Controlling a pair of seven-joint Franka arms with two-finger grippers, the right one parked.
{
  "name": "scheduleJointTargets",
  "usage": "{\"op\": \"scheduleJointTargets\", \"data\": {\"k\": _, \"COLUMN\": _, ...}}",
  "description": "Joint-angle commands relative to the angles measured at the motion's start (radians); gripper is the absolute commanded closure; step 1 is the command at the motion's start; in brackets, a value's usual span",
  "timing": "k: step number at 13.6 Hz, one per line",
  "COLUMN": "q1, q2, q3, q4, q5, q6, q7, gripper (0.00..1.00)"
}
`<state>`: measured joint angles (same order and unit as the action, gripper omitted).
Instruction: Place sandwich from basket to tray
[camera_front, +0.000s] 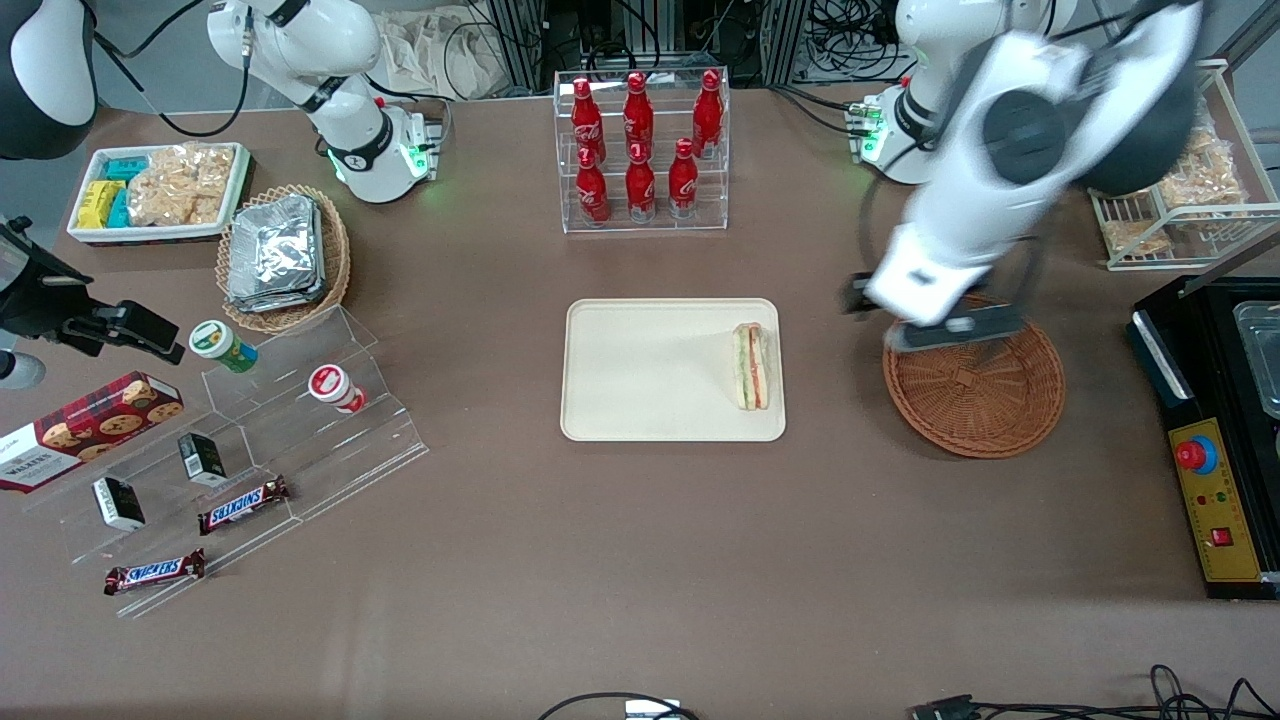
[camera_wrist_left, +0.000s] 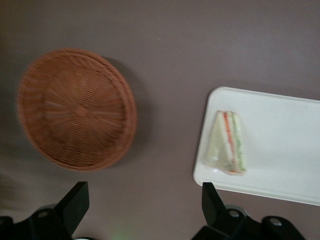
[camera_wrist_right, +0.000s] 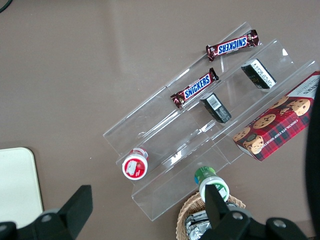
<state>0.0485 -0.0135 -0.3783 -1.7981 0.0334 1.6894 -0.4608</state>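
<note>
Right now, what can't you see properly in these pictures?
- Gripper: open above bare table between basket and tray; in the front view it is motion-blurred.
- Basket, front view: the arm covers the part of its rim farthest from the camera.
- Sandwich on the tray: filling too small to name; only green and orange layers show.
- Tray, left wrist view: cut off by the picture's edge.

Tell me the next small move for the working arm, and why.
Probably just lift clear and retreat: the sandwich already lies on the tray, the basket holds nothing, and the open gripper hangs above the table, carrying nothing.
</note>
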Motion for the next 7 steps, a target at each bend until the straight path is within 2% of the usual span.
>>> {"op": "scheduleJointTargets", "data": {"k": 1, "q1": -0.021, "q2": -0.127, "q3": 0.174, "q4": -0.095, "q5": -0.032, "q6": -0.010, "q7": 0.163, "gripper": 0.00}}
{"op": "scheduleJointTargets", "data": {"k": 3, "q1": -0.019, "q2": -0.170, "q3": 0.235, "q4": -0.133, "q5": -0.029, "q6": -0.002, "q7": 0.192, "gripper": 0.00}}
{"op": "scheduleJointTargets", "data": {"k": 4, "q1": -0.021, "q2": -0.177, "q3": 0.286, "q4": -0.130, "q5": -0.030, "q6": -0.008, "q7": 0.211, "gripper": 0.00}}
{"op": "scheduleJointTargets", "data": {"k": 7, "q1": -0.019, "q2": -0.174, "q3": 0.352, "q4": -0.092, "q5": -0.032, "q6": -0.026, "q7": 0.342, "gripper": 0.00}}
